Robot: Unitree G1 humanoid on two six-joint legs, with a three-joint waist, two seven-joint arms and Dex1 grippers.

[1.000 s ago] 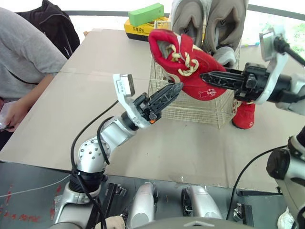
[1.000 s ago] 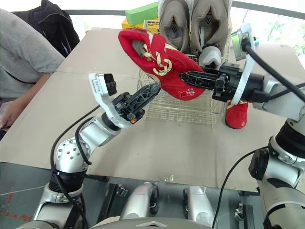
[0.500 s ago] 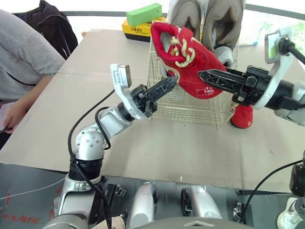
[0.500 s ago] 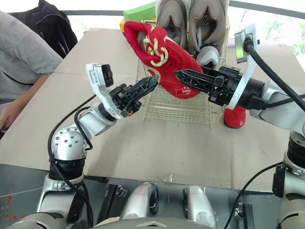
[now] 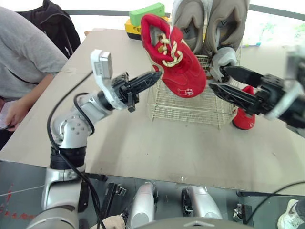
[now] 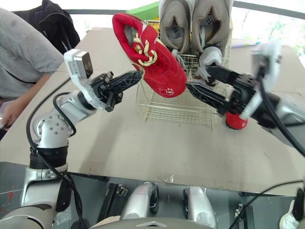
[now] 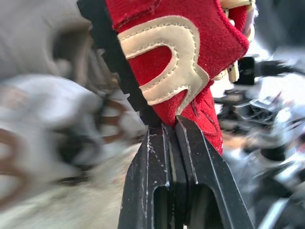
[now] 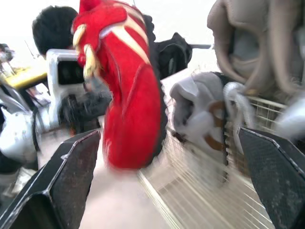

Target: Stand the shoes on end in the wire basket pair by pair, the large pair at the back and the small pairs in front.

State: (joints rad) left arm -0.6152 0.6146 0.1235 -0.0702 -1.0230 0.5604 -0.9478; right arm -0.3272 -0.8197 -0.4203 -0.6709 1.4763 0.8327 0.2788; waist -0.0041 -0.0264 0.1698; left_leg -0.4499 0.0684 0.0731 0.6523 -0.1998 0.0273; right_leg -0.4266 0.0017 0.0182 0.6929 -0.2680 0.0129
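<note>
Red shoe [image 5: 172, 57] hanging toe-down over the wire basket [image 5: 190, 107] front, left gripper [image 5: 155, 76] clenched on its sole edge, arm stretched forward, right gripper [image 5: 218, 78] just beside, fingers spread, grasping nothing.

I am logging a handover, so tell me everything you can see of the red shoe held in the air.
The red shoe looks like suede, with cream laces, cream side stripes and a black toothed sole. It is in the air, tilted, opening up and toe down, at the left side of the wire basket. The left gripper is shut on its edge beside the sole. The open right gripper is apart from it, near the toe.
</note>
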